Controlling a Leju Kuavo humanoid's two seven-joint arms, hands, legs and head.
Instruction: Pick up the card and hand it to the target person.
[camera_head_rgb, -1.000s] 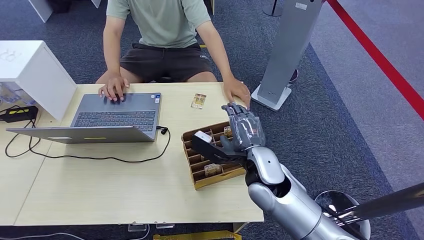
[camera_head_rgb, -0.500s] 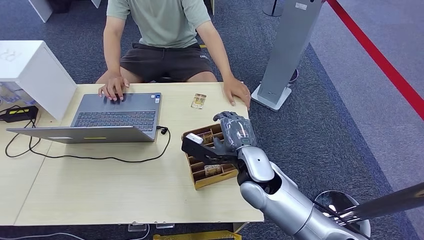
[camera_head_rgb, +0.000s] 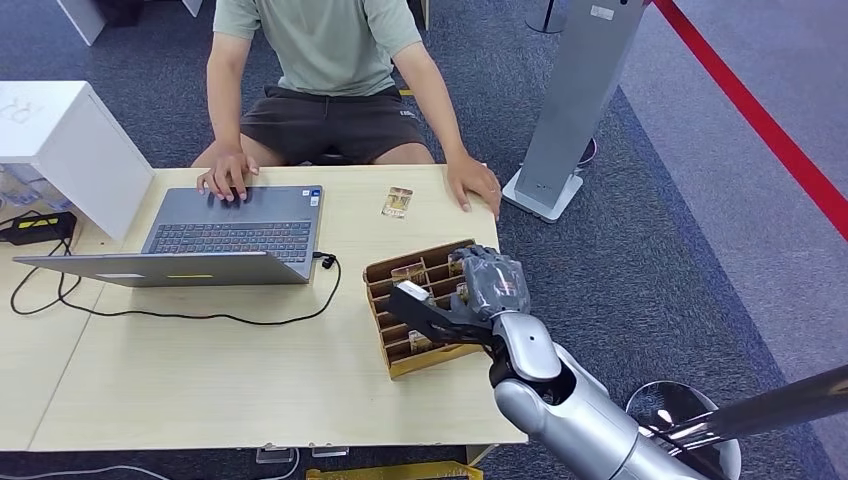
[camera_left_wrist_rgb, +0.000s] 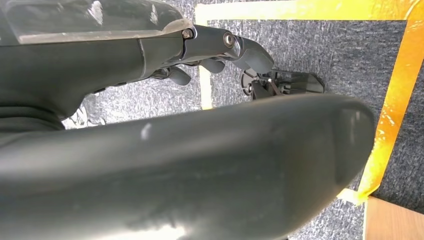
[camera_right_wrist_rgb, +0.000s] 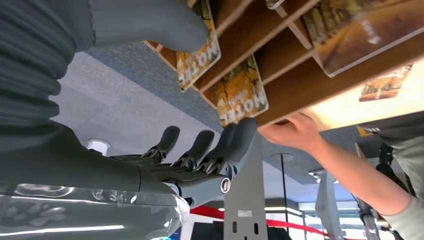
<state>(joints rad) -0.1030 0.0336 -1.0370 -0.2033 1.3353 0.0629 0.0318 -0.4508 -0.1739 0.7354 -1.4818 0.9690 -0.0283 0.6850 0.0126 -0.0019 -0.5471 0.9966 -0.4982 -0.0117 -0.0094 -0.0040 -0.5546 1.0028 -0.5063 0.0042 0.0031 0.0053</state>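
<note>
My right hand (camera_head_rgb: 487, 285): it hangs over the far right part of the wooden card rack (camera_head_rgb: 398, 360), palm down, fingers curled a little but apart, thumb stretched left across the slots. In the right wrist view the fingertips (camera_right_wrist_rgb: 235, 145) lie close to the edge of one card; I cannot tell whether they touch it, and nothing is pinched.
My left hand (camera_left_wrist_rgb: 215, 55): down at my side over the carpet, fingers curled loosely, nothing in them.
Card (camera_right_wrist_rgb: 239, 95): it stands in a slot of the rack just under my right hand, its end sticking out toward the fingers. It shows an autumn-yellow picture with the word HOTEL in white.
Other cards: a second one (camera_right_wrist_rgb: 197, 59) with the same print sits in the next slot by my thumb; one more stands in a near slot (camera_head_rgb: 426, 339).
Loose card (camera_head_rgb: 397, 202): flat on the table, far of the rack, well apart from my hand.
Table (camera_head_rgb: 200, 380): pale wood; the rack sits near its right edge.
Laptop (camera_head_rgb: 225, 237): open, left of the rack, a black cable (camera_head_rgb: 200, 316) looping along the table in front of it.
Person (camera_head_rgb: 320, 60): seated at the far side, one hand (camera_head_rgb: 228, 176) on the laptop, the other hand (camera_head_rgb: 474, 183) flat on the table's far right corner.
Room: blue-grey carpet, a grey stand (camera_head_rgb: 575, 110) to the right, a red line (camera_head_rgb: 760, 120) across the floor beyond it.
</note>
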